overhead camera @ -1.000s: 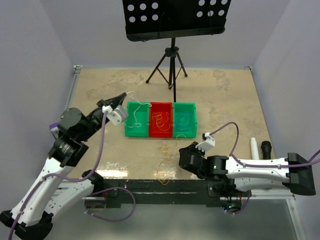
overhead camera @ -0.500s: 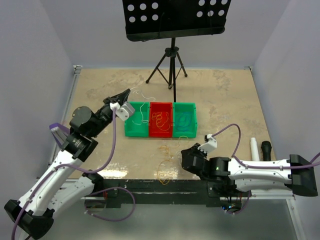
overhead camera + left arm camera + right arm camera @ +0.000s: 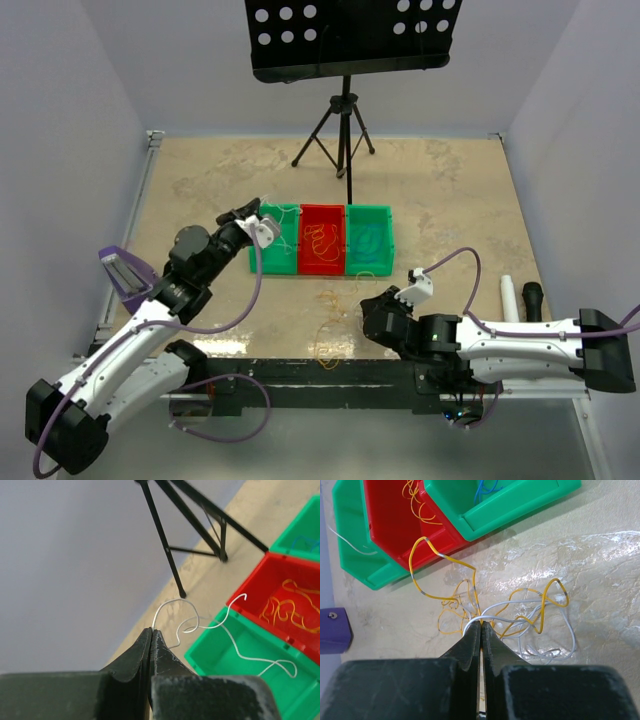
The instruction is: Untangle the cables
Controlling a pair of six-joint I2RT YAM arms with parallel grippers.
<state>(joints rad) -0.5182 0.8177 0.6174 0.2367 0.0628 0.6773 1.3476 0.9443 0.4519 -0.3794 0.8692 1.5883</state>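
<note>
My left gripper [image 3: 250,213] hovers at the far-left corner of the left green bin [image 3: 272,252] and is shut on the end of a thin white cable [image 3: 175,601]. That cable curls away and trails down into the bin [image 3: 225,665]. The red bin [image 3: 321,240] holds orange-yellow cable loops [image 3: 287,612], and the right green bin [image 3: 368,240] holds a bluish strand [image 3: 487,487]. My right gripper [image 3: 366,312] hovers low over the table, shut on a yellow cable [image 3: 445,557] in a tangle of yellow and whitish cables [image 3: 530,617].
A music stand's tripod [image 3: 345,130] stands behind the bins, one leg [image 3: 162,535] close ahead of my left fingers. A purple block [image 3: 124,270] lies at the left. A white cylinder [image 3: 508,295] and a black one [image 3: 533,297] lie at the right edge.
My left arm has swung right and down toward the left green bin, carrying the white cable. My right arm shifted slightly and now holds still.
</note>
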